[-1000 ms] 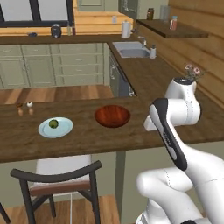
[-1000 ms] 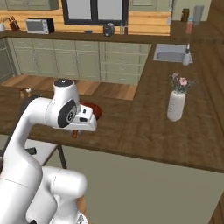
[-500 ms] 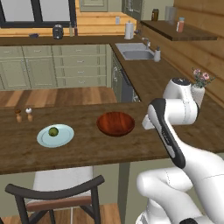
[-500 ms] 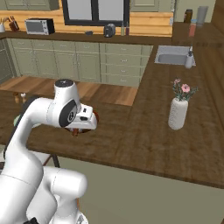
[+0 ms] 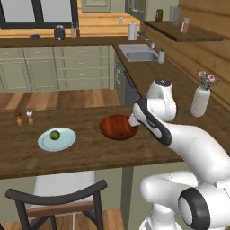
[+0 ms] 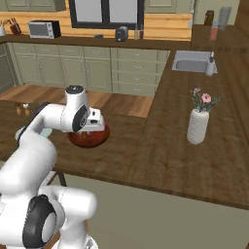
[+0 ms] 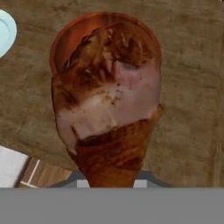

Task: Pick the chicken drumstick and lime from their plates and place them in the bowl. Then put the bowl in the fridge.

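Observation:
My gripper [image 5: 133, 121] is shut on the chicken drumstick [image 7: 107, 109], a reddish-brown piece that hangs thick end down, close in front of the hand camera. Right below it the glossy reddish-brown bowl [image 5: 117, 127] sits on the wooden counter, and its rim [image 7: 70, 33] shows behind the meat. In the right base view the hand hovers just over the bowl [image 6: 89, 139]. The lime [image 5: 55, 134] lies on a pale blue plate [image 5: 63, 143] left of the bowl. A pale blue plate edge [image 7: 5, 30] shows at the hand view's top left. The fridge is out of view.
Two small shakers [image 5: 23, 117] stand at the counter's far left. A white vase with flowers [image 5: 201, 100] stands on the right branch of the counter, with the sink [image 5: 140, 55] beyond it. A dark chair [image 5: 58, 200] sits under the counter's near edge.
Both base views shifted as the base moved, so the counter and bowl sit lower and nearer in the picture. The gripper stays shut on the drumstick over the bowl.

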You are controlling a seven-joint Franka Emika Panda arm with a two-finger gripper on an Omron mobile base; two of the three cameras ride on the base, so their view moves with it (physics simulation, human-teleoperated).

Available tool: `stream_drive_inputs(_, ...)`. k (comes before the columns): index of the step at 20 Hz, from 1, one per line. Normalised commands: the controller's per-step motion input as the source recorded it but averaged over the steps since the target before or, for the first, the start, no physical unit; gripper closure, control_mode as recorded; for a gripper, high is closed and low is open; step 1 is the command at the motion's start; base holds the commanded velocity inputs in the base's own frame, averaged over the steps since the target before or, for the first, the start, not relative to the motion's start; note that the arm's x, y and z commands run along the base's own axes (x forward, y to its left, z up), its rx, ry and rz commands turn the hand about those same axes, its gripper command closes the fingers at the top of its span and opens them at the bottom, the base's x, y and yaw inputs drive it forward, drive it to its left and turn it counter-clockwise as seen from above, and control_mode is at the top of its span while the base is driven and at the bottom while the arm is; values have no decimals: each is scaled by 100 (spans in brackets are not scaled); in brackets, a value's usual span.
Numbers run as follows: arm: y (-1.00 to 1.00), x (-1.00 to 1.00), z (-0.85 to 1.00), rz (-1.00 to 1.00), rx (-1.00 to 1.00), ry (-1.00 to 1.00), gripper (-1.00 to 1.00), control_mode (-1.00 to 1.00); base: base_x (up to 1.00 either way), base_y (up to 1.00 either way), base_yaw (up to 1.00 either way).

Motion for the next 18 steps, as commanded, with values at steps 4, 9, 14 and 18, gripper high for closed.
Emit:
stream_drive_inputs(4, 22, 100, -49, 7, -1, 2, 100, -100, 0, 0, 0)
stream_drive_inputs(9, 49, 98, -38, 0, -6, 12, 100, -100, 0, 0, 0)
stream_drive_inputs(14, 13, 90, -21, 0, 0, 16, 100, -100, 0, 0, 0)
stream_drive_inputs(18, 7, 54, -49, 0, 0, 17, 100, -100, 0, 0, 0)
